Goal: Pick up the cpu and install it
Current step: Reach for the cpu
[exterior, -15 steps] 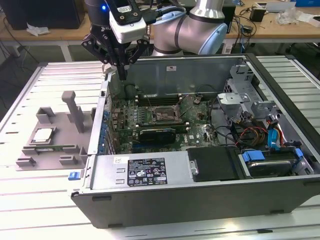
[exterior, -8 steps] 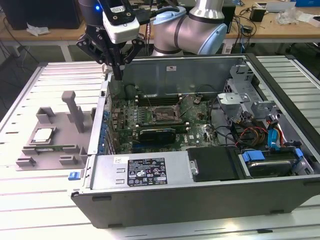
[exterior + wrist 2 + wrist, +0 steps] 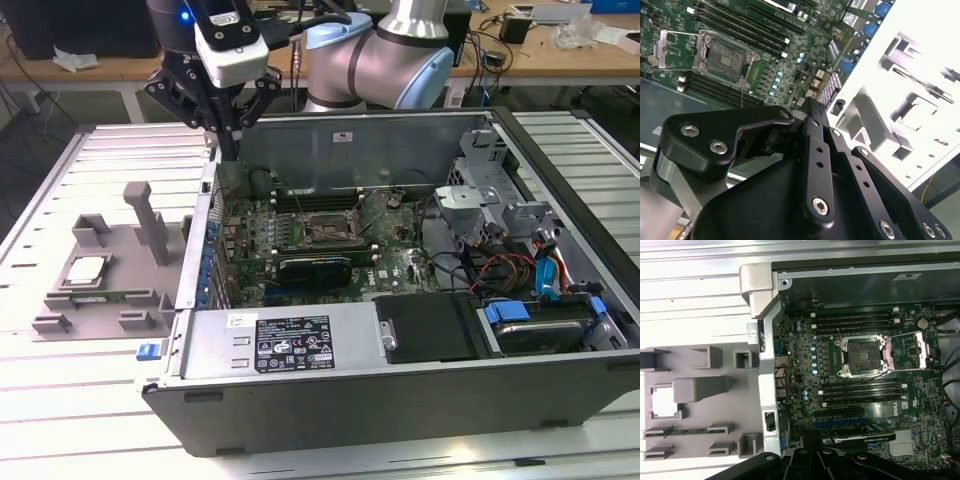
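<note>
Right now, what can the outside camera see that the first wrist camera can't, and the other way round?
The exterior view adds the robot's arm, the power supply box and a blue drive holder. The first wrist view adds a small round silver disc on the green board. Both show the cpu lying in the grey tray, outside the case, and the open socket on that board.

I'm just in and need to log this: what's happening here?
The robot arm's black gripper hangs shut and empty above a corner of the open grey computer case. The small silver square cpu lies in the grey plastic tray beside the case. The motherboard's open metal-framed socket is empty.
</note>
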You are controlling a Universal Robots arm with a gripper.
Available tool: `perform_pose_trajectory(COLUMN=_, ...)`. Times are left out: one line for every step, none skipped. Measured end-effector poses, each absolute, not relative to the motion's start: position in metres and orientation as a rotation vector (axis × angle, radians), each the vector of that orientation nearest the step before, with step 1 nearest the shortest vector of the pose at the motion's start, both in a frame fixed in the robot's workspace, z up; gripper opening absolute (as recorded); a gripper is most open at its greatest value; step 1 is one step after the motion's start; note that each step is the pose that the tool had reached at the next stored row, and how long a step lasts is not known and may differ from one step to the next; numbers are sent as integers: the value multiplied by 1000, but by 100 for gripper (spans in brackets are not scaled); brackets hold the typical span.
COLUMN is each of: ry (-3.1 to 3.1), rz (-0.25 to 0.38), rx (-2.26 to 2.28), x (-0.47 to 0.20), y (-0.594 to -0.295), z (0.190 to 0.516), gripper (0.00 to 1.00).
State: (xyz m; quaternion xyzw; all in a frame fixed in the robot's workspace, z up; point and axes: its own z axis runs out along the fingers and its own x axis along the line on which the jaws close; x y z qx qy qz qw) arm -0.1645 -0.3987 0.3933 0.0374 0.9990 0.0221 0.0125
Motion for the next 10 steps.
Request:
perform_pose_trajectory(ry=3114, rz=69, rx=117, x=-165, y=-399, z=393, gripper=11)
perform_pose_trajectory(ry=3114, rz=69, rx=117, x=-166, y=-399, z=393, gripper=11)
perform_pose_trajectory(ry=3114, rz=69, rx=117, x=-166, y=-399, z=393, gripper=11)
perform_pose_trajectory(ry=3114, rz=69, rx=117, x=-167, y=-399, z=393, gripper=11)
perform_pose_trajectory(ry=3114, rz=69, rx=117, x=-167, y=-399, z=393, gripper=11)
perform_pose_trajectory(ry=3114, rz=69, rx=117, x=-168, y=-399, z=393, gripper=11)
perform_pose_trajectory(ry=3114, rz=69, rx=117, x=-168, y=-399, z=393, gripper=11)
perform_pose_trajectory(ry=3114, rz=69, rx=117, x=-169, y=-399, z=393, gripper=11)
perform_pose_trajectory(ry=3114, rz=69, rx=117, x=-170, y=-399, z=393, gripper=11)
perform_pose_trajectory(ry=3114, rz=69, rx=117, x=-172, y=-399, z=393, gripper=11)
